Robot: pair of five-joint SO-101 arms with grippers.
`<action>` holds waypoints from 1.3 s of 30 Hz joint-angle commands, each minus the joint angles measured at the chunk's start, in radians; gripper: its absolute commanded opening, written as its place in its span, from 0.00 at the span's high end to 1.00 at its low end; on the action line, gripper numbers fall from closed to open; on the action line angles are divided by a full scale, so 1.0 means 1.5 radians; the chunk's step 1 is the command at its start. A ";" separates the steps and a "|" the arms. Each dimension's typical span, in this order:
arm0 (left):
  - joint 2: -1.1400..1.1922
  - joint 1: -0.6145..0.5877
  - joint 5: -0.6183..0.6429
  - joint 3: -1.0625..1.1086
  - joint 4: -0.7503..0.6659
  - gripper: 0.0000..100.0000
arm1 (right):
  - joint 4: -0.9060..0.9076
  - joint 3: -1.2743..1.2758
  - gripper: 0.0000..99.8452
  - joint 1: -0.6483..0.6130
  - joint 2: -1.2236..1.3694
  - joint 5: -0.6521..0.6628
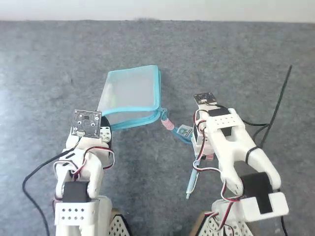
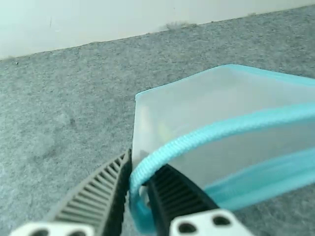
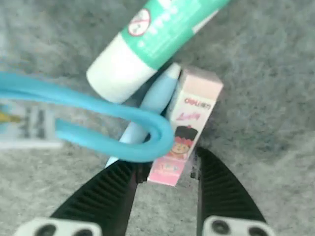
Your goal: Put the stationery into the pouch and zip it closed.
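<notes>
You had the translucent, turquoise-edged fabric pouch [image 1: 130, 96] on the grey felt surface [image 1: 49, 59], its near left corner clamped in your left gripper [image 2: 142, 171]. To its right, the pink block eraser [image 3: 184, 128] lay between your right gripper's [image 3: 167, 164] spread jaws. It touched the pale blue plastic pen [image 3: 158, 94], with the green-and-white glue stick [image 3: 147, 44] just beyond.

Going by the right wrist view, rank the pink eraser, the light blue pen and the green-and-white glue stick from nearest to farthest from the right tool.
1. Pink rectangular eraser: between the fingers of the right tool.
2. Light blue plastic pen: alongside the eraser, its end by one finger, almost as near.
3. Green-and-white glue stick: beyond both, farthest out.
</notes>
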 commanded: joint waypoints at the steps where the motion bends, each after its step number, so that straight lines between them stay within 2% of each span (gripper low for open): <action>1: 0.003 -0.004 0.008 -0.001 -0.029 0.99 | -0.018 -0.006 0.84 0.003 0.012 -0.009; 5: 0.003 -0.004 0.008 0.003 -0.029 0.99 | -0.019 -0.006 0.92 0.018 0.009 -0.004; 8: 0.003 0.001 0.007 0.012 -0.030 0.99 | -0.012 -0.025 0.99 0.078 0.008 -0.001; 13: 0.003 0.001 0.007 0.033 -0.058 0.99 | 0.090 -0.122 0.99 0.175 -0.026 0.088; 19: 0.003 0.001 0.008 0.034 -0.059 0.99 | 0.247 -0.198 0.99 0.150 -0.222 0.178; 23: 0.003 0.001 0.008 0.034 -0.059 0.99 | 0.303 -0.210 0.99 0.076 -0.406 0.208; 27: 0.003 0.001 0.008 0.034 -0.060 0.99 | 0.377 -0.212 0.99 -0.099 -0.519 0.210; 31: 0.005 0.001 0.008 0.034 -0.060 0.99 | 0.395 -0.212 0.99 -0.253 -0.527 0.200; 35: 0.005 0.001 0.008 0.034 -0.060 0.99 | 0.384 -0.232 0.99 -0.315 -0.463 0.181; 39: 0.005 0.002 0.008 0.034 -0.060 0.99 | 0.381 -0.304 0.99 -0.325 -0.365 0.178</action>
